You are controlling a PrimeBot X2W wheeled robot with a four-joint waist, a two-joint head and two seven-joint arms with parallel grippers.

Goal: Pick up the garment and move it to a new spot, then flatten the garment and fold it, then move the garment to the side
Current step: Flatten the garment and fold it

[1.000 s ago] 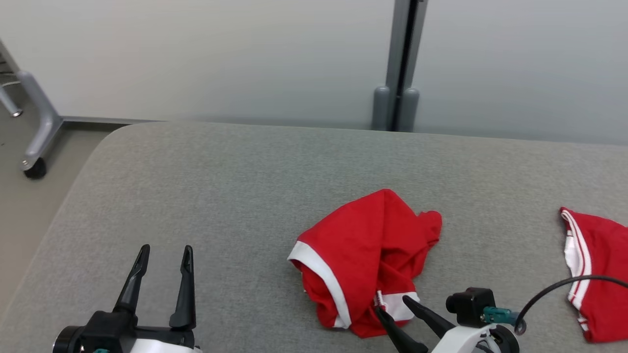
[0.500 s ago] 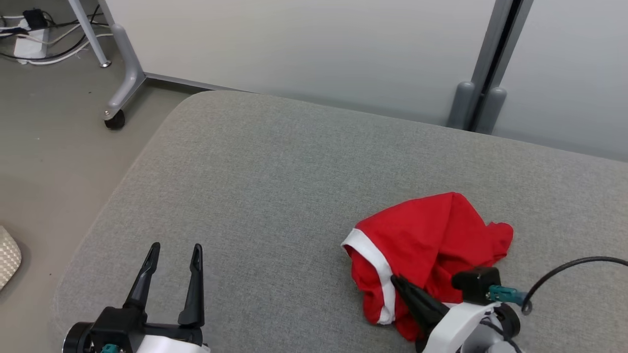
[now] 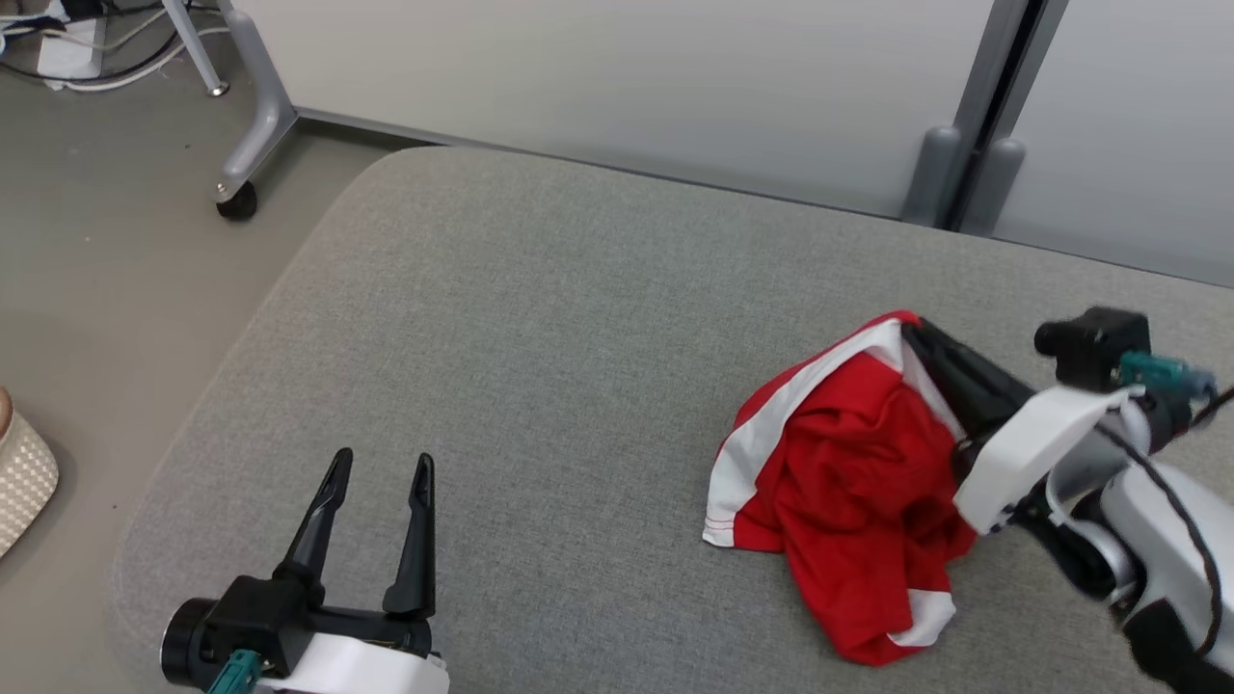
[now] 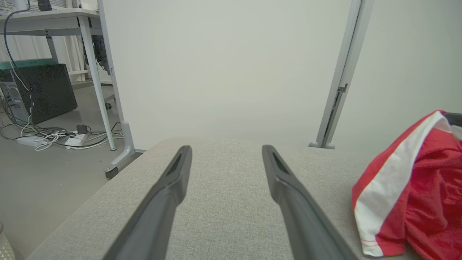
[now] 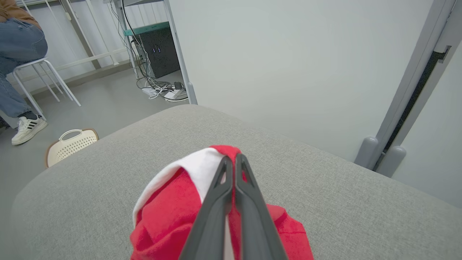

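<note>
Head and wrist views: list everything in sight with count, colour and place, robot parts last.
garment: one, red with white trim, right side of the cushion, one edge held up.
cushion: one, grey fabric, under the garment.
partition post: one, grey, behind the cushion.
desk leg: one, grey with black caster, on the floor at far left.
cables: several, white and black, floor by the desk leg.
basket: one, cream, floor left of the cushion.
computer tower: one, black, floor in the background.
person: one, blue jeans, seated on a white stool.
left gripper: one, dark fingers, open above the cushion.
right gripper: one, dark fingers, shut on the garment's white-trimmed edge.
</note>
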